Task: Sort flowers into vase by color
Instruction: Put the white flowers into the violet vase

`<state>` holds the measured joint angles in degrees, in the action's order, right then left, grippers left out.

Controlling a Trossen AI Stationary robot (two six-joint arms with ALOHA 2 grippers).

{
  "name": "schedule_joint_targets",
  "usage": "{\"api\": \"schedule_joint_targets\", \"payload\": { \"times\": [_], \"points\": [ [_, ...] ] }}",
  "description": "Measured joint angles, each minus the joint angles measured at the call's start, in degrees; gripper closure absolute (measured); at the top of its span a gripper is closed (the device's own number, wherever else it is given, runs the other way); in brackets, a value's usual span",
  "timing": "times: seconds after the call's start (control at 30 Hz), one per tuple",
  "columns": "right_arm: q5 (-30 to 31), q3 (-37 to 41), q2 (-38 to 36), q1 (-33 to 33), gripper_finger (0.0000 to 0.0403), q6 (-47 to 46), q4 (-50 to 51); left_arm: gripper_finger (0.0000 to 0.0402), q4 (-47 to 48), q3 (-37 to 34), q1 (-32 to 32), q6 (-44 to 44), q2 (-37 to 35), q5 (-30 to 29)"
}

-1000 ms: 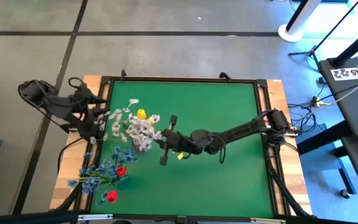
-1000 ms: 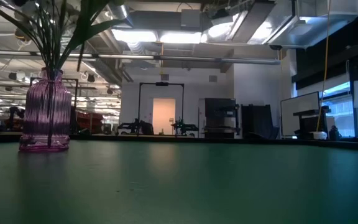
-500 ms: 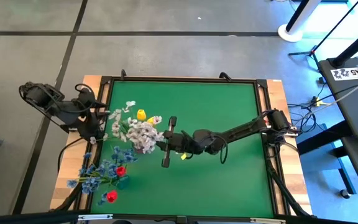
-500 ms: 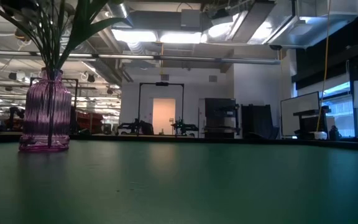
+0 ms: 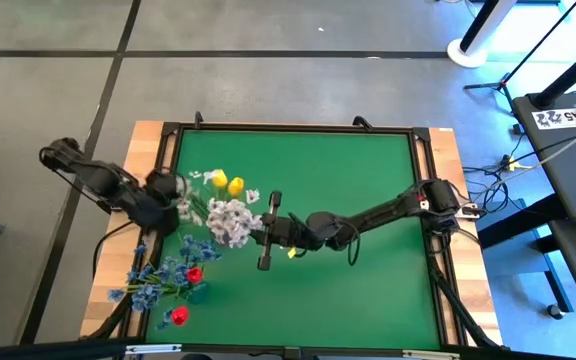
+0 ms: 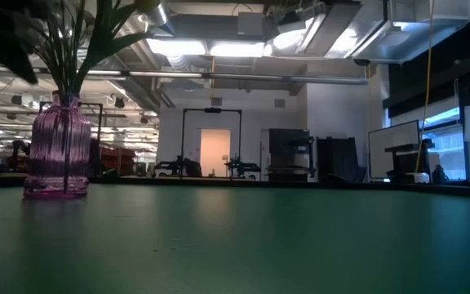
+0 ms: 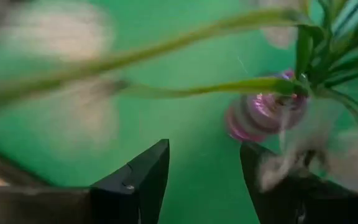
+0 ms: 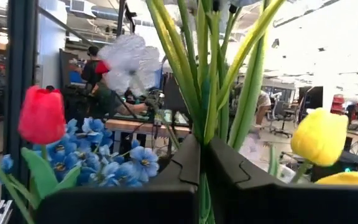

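Note:
A ribbed pink glass vase (image 6: 57, 151) (image 7: 263, 115) stands on the green mat and holds a bunch of pale lilac blossoms (image 5: 230, 218) and yellow tulips (image 5: 220, 180) (image 8: 319, 137). My right gripper (image 5: 252, 228) (image 8: 202, 158) reaches in from the table's right and is shut on the bunch's green stems. My left gripper (image 5: 173, 190) (image 7: 204, 149) is open among the pale blossoms on the bunch's left side, with the vase beyond its fingertips. Blue blossoms (image 5: 163, 275) and red tulips (image 5: 194, 274) stand together near the table's near left corner. My right gripper pinches several green stems (image 8: 197, 93) together between its two fingers, level, from the table's right, fingers across the stems. The stems stand upright, rising above the fingers, with their lower ends in the pink vase. My left gripper: whether a finger touches a blossom, I cannot tell.
The blue and red bunch (image 8: 104, 162) stands close beside the pink vase, toward the near edge. The green mat (image 5: 368, 180) stretches bare from the vase to the table's right and far edges. A black frame (image 5: 298, 128) rims the mat.
My left gripper has moved down, from beside the bunch into its pale blossoms. The yellow tulips and the nearby blossoms have shifted a little. My right gripper has stayed shut on the stems.

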<state>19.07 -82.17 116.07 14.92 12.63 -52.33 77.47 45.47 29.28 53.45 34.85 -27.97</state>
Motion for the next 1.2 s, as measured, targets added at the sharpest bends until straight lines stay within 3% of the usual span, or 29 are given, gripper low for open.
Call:
{"api": "schedule_joint_targets", "payload": {
  "times": [0.1, 0.2, 0.5, 0.77, 1.2],
  "points": [
    [0.03, 0.00, 0.04, -0.09, 0.0393, -0.38, -0.72, 0.0209, -5.93, -4.72, 0.00, -1.70, 0.02, 2.03],
    [-0.57, -0.08, 0.03, 0.06, 0.0393, -0.31, -2.18, 0.0209, -10.75, -5.14, 0.00, -3.73, 1.02, 1.91],
    [-0.62, -0.33, -0.10, 0.05, 0.0393, -0.21, -2.52, 0.0209, -18.66, -7.49, 0.00, -5.83, 2.74, 2.12],
    [0.90, -0.33, -0.20, 0.05, 0.0393, 1.45, -2.26, 0.0209, -22.87, -11.03, 0.00, -3.70, 8.63, 2.15],
    [0.92, -0.37, -0.47, 0.55, 0.0393, 1.03, -0.47, 0.0209, -31.23, -11.58, 0.00, -4.23, 18.43, -4.40]
  ]
}}
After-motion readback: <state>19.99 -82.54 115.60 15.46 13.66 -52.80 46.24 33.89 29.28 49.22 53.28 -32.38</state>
